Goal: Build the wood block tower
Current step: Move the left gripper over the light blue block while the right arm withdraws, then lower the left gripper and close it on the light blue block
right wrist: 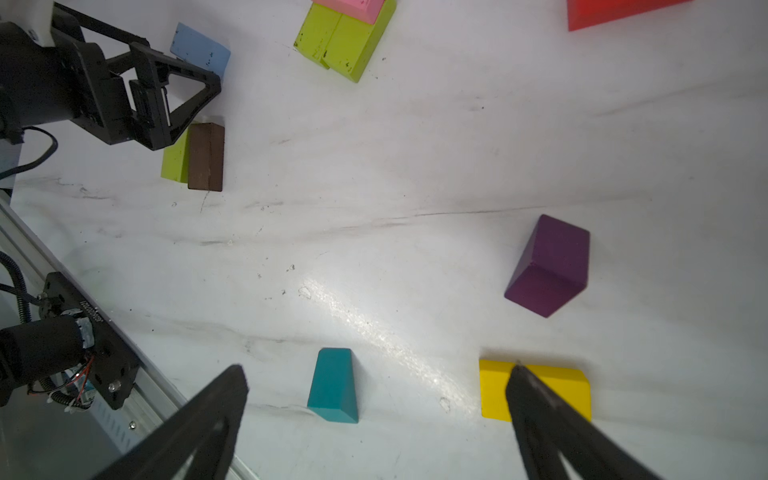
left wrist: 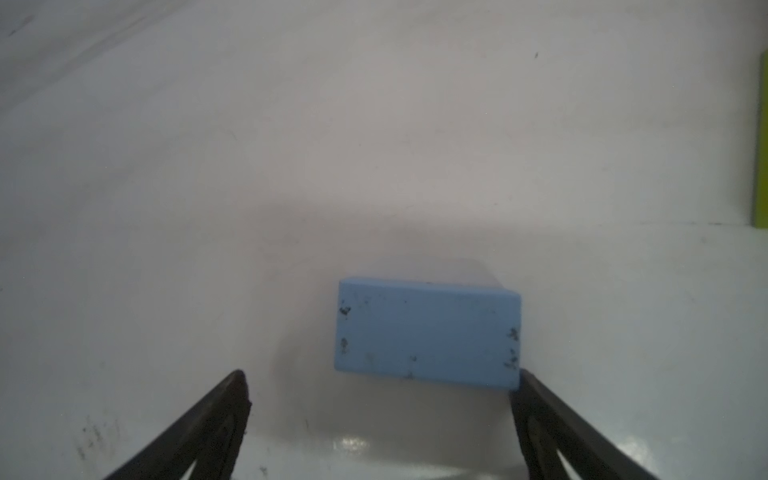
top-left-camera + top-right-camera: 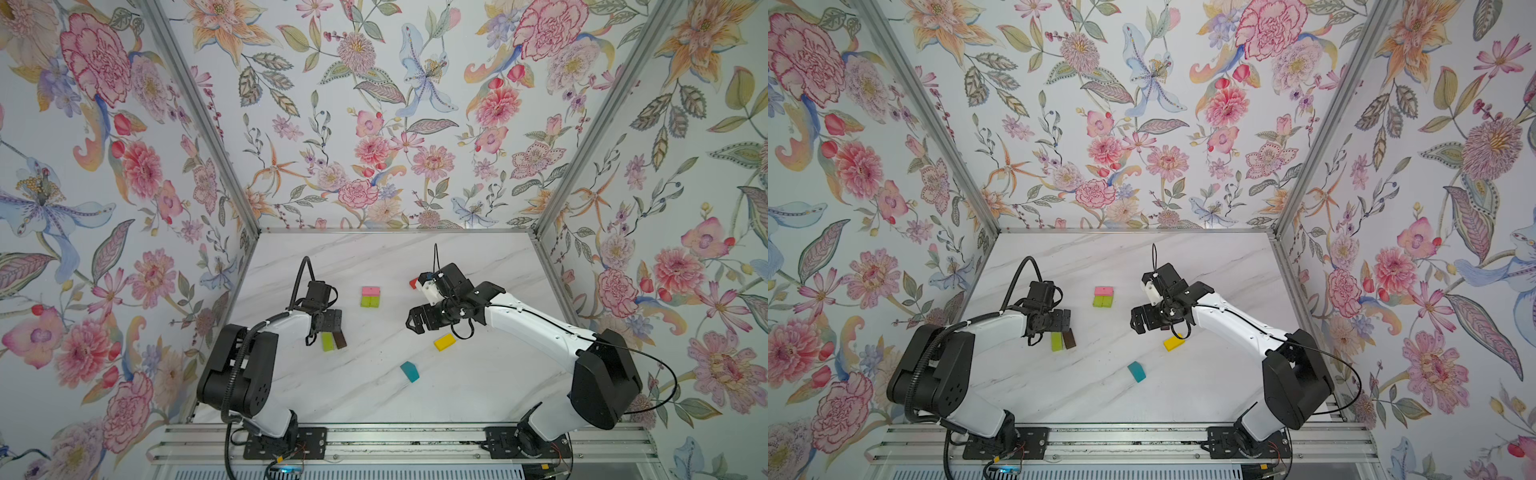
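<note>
Left claw (image 2: 381, 380), jaws wide, sat just behind the light blue block (image 2: 428, 332), whose long axis ran across the gap, offset to one side.

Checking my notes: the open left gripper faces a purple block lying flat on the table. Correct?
No: the left wrist view shows the open left gripper facing a light blue block, not purple, lying flat on the table.

The far half of the surface (image 3: 374, 253) holds the pink-and-green stack and a red block. Nearer, the teal block (image 3: 409, 371) and yellow block (image 3: 444, 342) break up the middle. A wide gap separates the pink-and-green stack (image 3: 370, 296) from the right claw (image 3: 411, 321).
</note>
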Robot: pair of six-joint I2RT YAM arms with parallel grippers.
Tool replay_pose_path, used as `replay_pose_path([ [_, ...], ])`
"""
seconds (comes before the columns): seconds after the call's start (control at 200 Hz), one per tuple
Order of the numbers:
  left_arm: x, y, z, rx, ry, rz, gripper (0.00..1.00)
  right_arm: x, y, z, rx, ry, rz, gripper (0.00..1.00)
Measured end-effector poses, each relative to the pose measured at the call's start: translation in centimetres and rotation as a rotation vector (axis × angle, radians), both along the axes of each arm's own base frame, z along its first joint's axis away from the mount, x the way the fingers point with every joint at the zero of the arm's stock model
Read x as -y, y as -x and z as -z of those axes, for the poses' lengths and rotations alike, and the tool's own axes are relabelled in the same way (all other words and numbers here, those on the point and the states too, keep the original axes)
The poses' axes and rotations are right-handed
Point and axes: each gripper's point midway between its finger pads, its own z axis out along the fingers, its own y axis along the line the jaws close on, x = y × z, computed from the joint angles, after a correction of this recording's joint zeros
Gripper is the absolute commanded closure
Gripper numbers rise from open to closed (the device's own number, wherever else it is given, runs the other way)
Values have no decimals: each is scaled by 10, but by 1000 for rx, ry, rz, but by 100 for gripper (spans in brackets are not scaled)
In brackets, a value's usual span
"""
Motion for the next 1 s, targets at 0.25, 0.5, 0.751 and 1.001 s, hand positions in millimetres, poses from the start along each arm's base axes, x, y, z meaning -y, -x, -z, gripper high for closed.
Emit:
replay_pose_path([
  [0.25,7,-9,1,9,22,19,1,1,-1,1,-4,0,4,1],
  [0.5,8,-10,1,8,33,12,1,1,-1,5,-13,6,5,1],
  [0.751,12,-10,3,8,46,-3,12,1,-1,5,-13,6,5,1],
  [1.001,15,-17,3,13,55,-17,38,1,-2,5,-13,6,5,1],
])
